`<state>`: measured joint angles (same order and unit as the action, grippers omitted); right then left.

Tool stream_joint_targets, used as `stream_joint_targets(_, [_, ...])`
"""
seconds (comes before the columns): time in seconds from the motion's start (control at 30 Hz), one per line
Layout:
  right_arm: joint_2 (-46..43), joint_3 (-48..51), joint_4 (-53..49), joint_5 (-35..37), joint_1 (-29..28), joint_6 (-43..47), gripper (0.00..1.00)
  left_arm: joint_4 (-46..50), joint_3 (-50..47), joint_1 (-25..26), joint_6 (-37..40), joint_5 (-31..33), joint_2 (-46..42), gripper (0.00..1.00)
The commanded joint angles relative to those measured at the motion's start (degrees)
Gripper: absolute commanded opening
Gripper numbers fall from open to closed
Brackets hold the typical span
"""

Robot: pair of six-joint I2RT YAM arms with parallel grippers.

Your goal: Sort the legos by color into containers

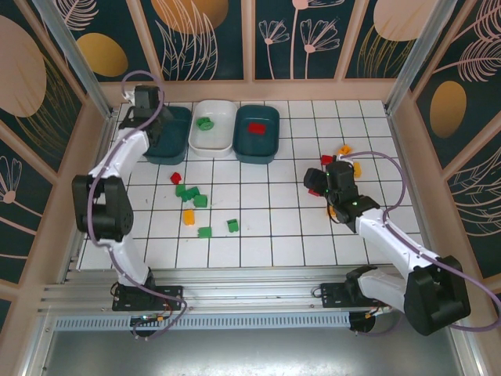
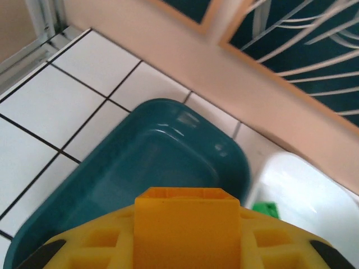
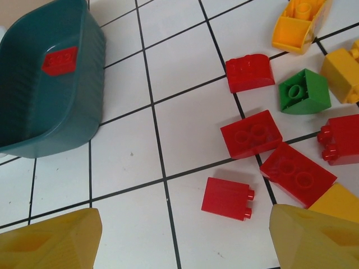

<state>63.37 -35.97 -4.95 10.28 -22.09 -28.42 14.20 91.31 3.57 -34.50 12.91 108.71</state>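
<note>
Left gripper (image 1: 145, 100) — jaws clamped on orange-yellow brick (image 2: 188, 227). Left teal tub (image 2: 140, 168) straight below and ahead of jaws; drop looks like next move. Arm stretched to far-left corner, wrist tipped down. White tub (image 2: 305, 190) off right of jaws, green brick (image 2: 266, 209) inside.

Right gripper (image 3: 180, 238) — jaws spread wide, nothing held. Red brick (image 3: 227, 198) just ahead, nearer right finger, long axis roughly along closing line. Right teal tub (image 3: 50, 106) ahead-left.
</note>
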Motion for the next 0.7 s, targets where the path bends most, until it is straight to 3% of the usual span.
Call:
stream_joint_targets(0.0, [0.98,-1.92,0.77,-3.36,-0.08,0.81,0.79,7.55,5.5,-0.56,-0.19,-4.53,6.77,0.15])
stream_joint_targets(0.2, [0.65,-2.79,-3.28,1.19,-0.06,0.56,0.84,8.3,10.71,-2.41,0.58,-6.69,12.64,0.28])
stream_joint_targets(0.27, [0.48,-2.79,-4.32,1.79,-0.06,0.15,0.84,9.77,12.88,-2.69,0.5,-7.87,13.98,0.46])
stream_joint_targets(0.4, [0.92,-2.44,-5.97,3.74,0.2,-0.9,0.85,9.7,13.07,-2.68,0.16,-10.0,12.07,0.68])
stream_joint_targets(0.5, [1.81,-1.74,-6.57,3.79,0.21,-2.24,0.84,6.08,7.15,-2.71,-1.42,-10.9,5.36,0.78])
stream_joint_targets(0.67, [3.66,1.59,-5.49,3.8,-0.05,-5.13,0.81,-11.11,-17.77,-2.31,-8.76,-18.63,-13.95,0.92])
